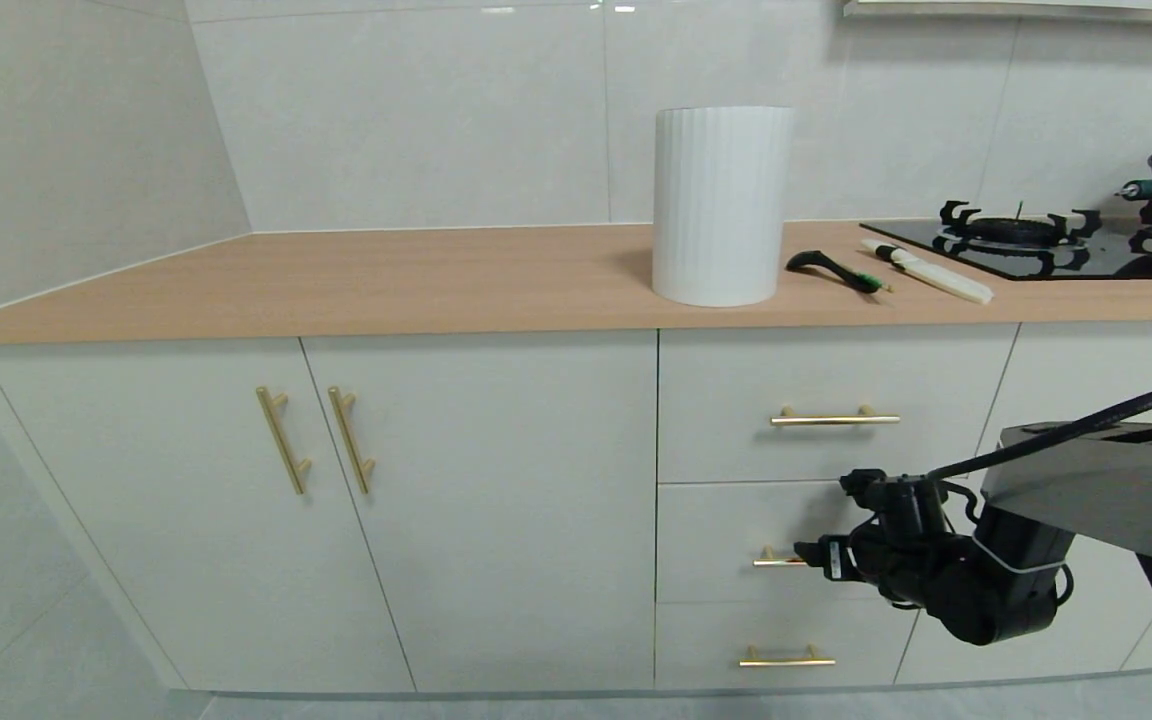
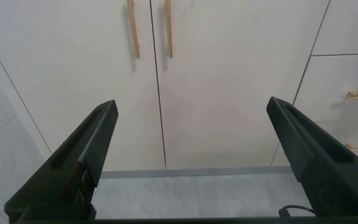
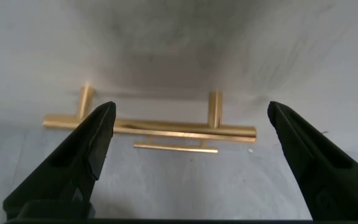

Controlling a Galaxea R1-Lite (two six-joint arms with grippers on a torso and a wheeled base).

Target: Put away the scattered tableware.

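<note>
While held low at drawer height, spread wide and gripping nothing: right tool [image 1: 808, 558]. Lined up head-on with middle drawer handle [image 3: 151, 127], the brass bar lying across the gap between the two fingers in the right wrist view. Contact not confirmable; looks just short of the bar. Bottom drawer handle [image 1: 786, 658] directly below.

Likely reason for this pose: drawer shut, so to be opened first as a store for the tableware. Judgement only. Open spread runs along the bar, not across it.

Left tool [image 2: 191, 106]: also wide open, empty, facing the cupboard doors [image 2: 229, 81] at lower left, near the floor. Appears parked clear of the drawer front, presumably to leave room for the pull.

Tableware, both pieces untouched on the worktop [image 1: 386, 280], far right:
- dark-handled utensil [image 1: 831, 268], lying flat, just right of the white ribbed canister [image 1: 721, 205];
- pale utensil [image 1: 926, 270], lying flat at an angle, between the dark one and the hob [image 1: 1036, 245], near the hob's edge.

Relative to right tool: above it and farther back, slightly to the right, well apart, with the top drawer front and the worktop edge between. No piece within reach of either tool as posed.
</note>
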